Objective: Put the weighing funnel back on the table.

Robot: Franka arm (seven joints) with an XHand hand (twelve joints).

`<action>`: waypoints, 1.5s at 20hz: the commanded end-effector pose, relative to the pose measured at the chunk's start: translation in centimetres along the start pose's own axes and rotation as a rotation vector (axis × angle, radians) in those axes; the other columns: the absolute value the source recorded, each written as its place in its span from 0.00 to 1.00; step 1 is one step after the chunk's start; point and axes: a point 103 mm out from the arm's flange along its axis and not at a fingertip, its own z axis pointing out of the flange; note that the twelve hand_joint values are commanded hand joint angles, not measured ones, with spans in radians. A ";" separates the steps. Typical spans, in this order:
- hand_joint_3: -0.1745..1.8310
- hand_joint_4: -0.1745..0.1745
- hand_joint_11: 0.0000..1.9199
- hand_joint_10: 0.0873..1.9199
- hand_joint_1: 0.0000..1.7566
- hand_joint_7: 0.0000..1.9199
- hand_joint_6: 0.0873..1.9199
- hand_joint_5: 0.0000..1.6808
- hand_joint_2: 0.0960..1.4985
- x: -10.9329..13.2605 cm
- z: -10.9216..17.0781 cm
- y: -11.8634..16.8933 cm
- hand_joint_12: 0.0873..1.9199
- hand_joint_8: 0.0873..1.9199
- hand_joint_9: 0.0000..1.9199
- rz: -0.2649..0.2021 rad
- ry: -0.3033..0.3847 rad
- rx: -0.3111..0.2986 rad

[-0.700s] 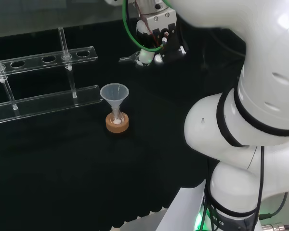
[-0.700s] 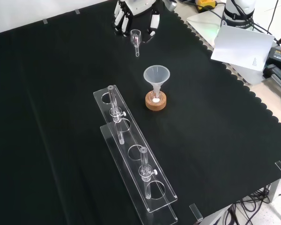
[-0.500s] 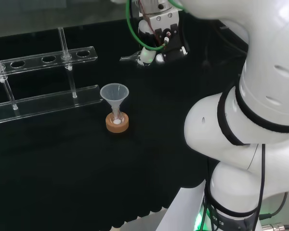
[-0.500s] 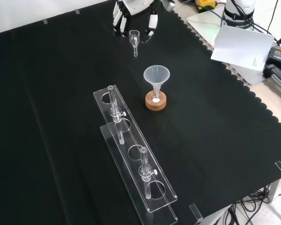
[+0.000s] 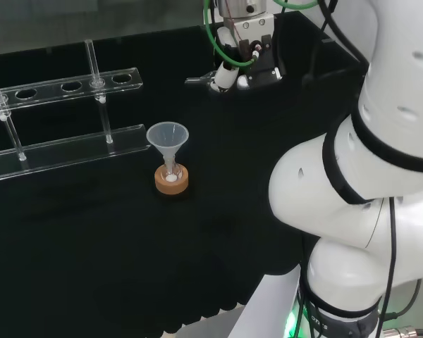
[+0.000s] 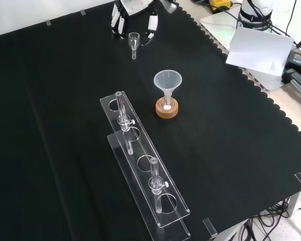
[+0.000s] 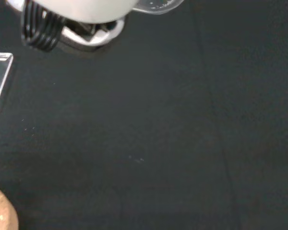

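Hand (image 6: 132, 7) is pinching the weighing funnel (image 6: 134, 43), top of front view; releasing up here, it's likely bouncing and rolling away.

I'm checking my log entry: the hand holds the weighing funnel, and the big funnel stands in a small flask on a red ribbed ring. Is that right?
Not quite. The ring under the big funnel is plain brown cork, not red and ribbed, as the front view shows. The rest stands: the hand holds the weighing funnel.
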 end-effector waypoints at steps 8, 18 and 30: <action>0.37 1.00 0.47 0.01 0.65 0.37 0.19 0.82 0.41 -1.1 4.1 10.5 0.47 0.29 0.61 -0.034 -0.056 0.000; 0.37 1.00 0.47 0.01 0.65 0.37 0.19 0.82 0.41 -0.5 7.9 15.8 0.47 0.29 0.61 -0.050 -0.130 0.045; 0.37 1.00 0.47 0.01 0.65 0.37 0.20 0.82 0.41 -0.5 11.2 18.2 0.48 0.29 0.60 -0.058 -0.127 0.082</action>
